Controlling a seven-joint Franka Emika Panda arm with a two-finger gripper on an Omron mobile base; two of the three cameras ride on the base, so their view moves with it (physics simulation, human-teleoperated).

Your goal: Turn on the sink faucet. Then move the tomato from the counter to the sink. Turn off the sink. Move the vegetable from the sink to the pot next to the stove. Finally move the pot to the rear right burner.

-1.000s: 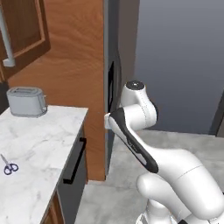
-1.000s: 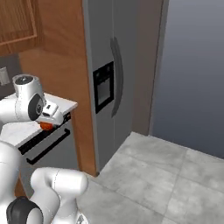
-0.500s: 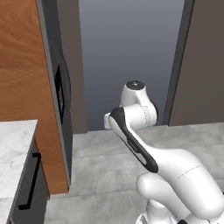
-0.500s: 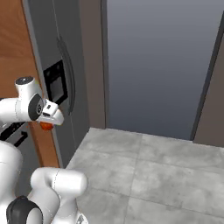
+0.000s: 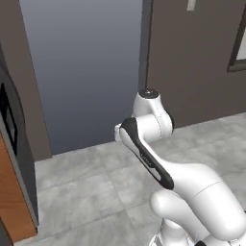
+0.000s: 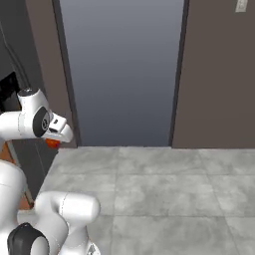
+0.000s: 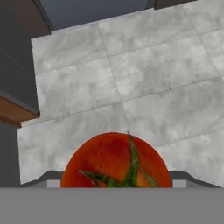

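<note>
A red tomato (image 7: 116, 164) with a green stem sits between my gripper's jaws at the bottom of the hand view, above grey floor tiles. In the right base view the tomato (image 6: 52, 144) peeks out as a small red patch under the white hand, with my gripper (image 6: 54, 142) shut on it at about chest height on the left. In the left base view the arm (image 5: 144, 144) is folded up, its wrist pointing to the left.
A dark fridge (image 5: 9, 139) and a wooden cabinet side (image 5: 14, 211) stand at the far left. Ahead are a tall blue-grey panel (image 6: 119, 69) and a brown wall (image 5: 192, 57). Grey tiled floor (image 6: 164, 199) spreads below.
The whole picture has swung: the base turned right, so the marble counter with the toaster and the fridge slid off to the left. The tomato stays in the gripper.
</note>
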